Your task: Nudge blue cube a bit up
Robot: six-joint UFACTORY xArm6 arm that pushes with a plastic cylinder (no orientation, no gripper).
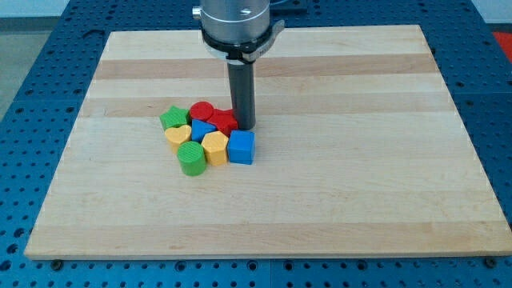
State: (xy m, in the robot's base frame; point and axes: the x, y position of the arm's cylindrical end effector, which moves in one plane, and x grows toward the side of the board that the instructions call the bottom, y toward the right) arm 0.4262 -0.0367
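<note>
The blue cube [242, 147] sits on the wooden board [360, 160] at the right end of a tight cluster of blocks. My tip [244, 126] is down on the board just above the blue cube, close to its top edge, and against the right side of a red block [225, 121]. The rod rises from there to the arm's mount at the view's top.
The cluster left of the blue cube holds a yellow block [214, 148], a green cylinder [191, 158], a yellow heart [178, 137], a small blue block [202, 130], a green star [173, 118] and a red cylinder [200, 110].
</note>
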